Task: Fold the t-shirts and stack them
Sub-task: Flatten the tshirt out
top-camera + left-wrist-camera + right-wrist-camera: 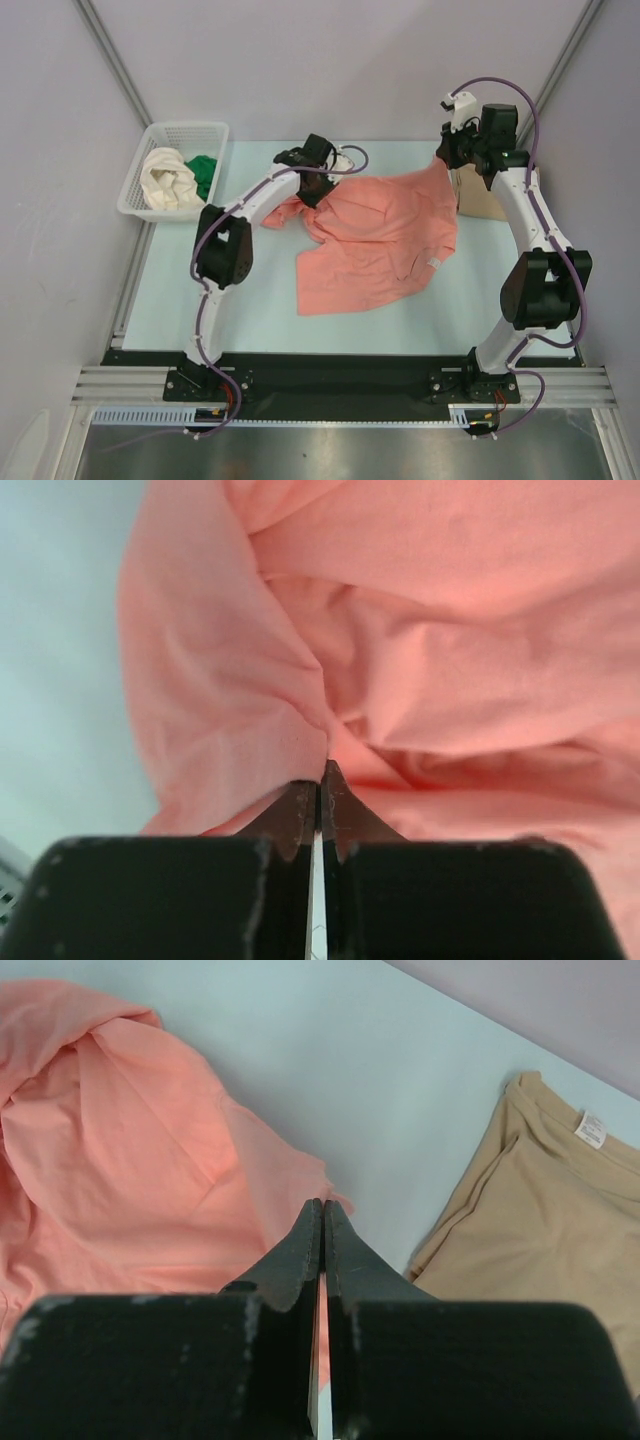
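The salmon-pink t-shirt (375, 240) lies crumpled across the middle of the table, stretched between both grippers. My left gripper (316, 188) is shut on a bunched fold of it at its far left (322, 765). My right gripper (447, 152) is shut on its far right corner (325, 1203), lifted high off the table. A folded tan t-shirt (480, 195) lies at the far right, beside the right gripper (540, 1220). A cream-white t-shirt (168, 182) and a green t-shirt (204, 172) sit in the basket.
A white lattice basket (150, 140) stands at the far left corner of the pale table (200, 300). Grey walls close the back and sides. A black rail with the arm bases runs along the near edge.
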Tool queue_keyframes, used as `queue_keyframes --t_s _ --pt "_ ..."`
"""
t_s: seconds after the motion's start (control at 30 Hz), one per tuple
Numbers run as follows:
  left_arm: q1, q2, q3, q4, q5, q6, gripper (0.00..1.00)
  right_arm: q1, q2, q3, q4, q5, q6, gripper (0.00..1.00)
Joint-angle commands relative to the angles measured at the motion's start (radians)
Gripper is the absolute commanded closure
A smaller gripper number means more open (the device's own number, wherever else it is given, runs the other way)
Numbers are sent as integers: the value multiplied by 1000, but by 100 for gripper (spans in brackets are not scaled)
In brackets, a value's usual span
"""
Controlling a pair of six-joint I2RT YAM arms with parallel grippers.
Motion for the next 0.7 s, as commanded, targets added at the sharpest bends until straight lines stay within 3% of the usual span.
queue_keyframes --t_s 0.0,0.2,0.43,0.57,0.67 --pt "2 -261 -4 31 28 -26 99 -2 -39 42 44 4 6 100" --pt "2 -574 -159 53 -24 15 100 -3 -157 41 53 -8 11 100" --pt "-2 -890 -300 -5 -46 14 100 -5 -467 -24 7 -6 -12 100" --pt "-2 -1010 -316 -41 -65 29 100 -5 -622 -12 6 70 -10 100" --pt "2 -1035 -320 -24 -95 51 100 -5 -640 -16 45 121 8 100"
